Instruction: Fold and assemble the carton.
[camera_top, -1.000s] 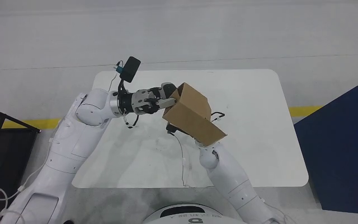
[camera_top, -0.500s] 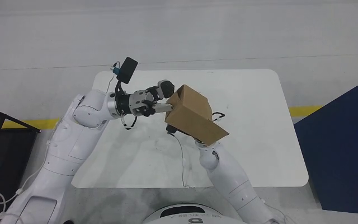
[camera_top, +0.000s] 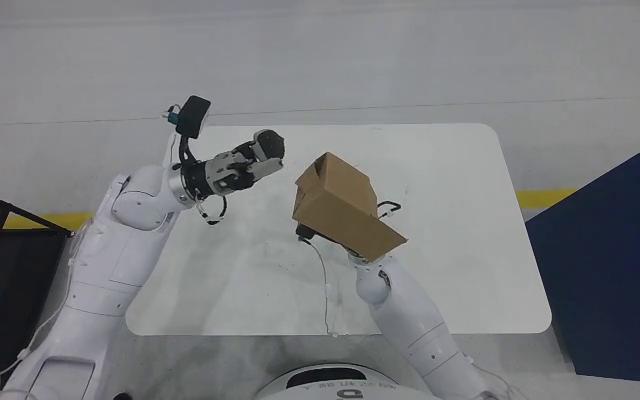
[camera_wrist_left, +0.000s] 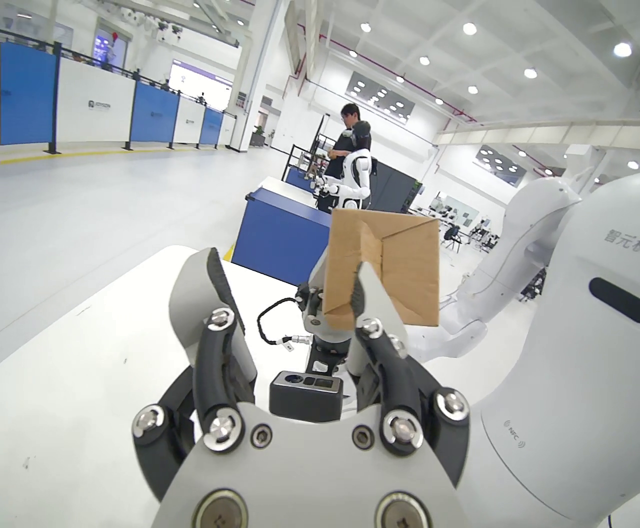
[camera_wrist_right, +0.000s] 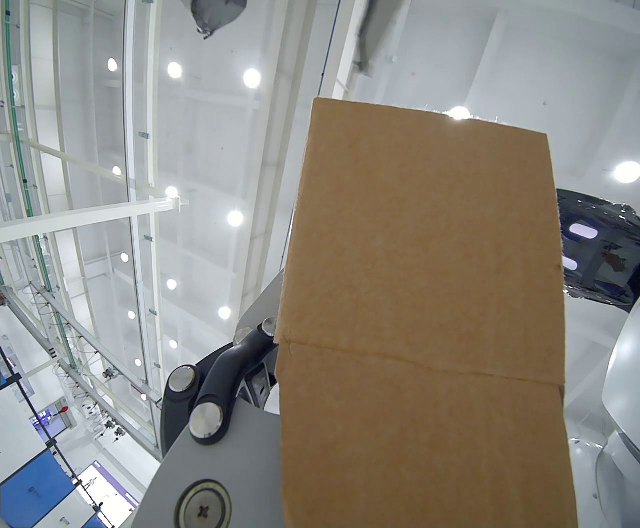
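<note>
Though squared into a carton (camera_top: 345, 205) with one end folded shut, clamped in the right tool (camera_wrist_left: 322, 325), probably awaiting further folds from the open left tool (camera_wrist_left: 289, 272).

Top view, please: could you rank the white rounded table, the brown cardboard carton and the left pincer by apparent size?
1. white rounded table, by far the largest
2. brown cardboard carton, held nearer the camera, yet clearly second
3. left pincer, open, smallest
</note>
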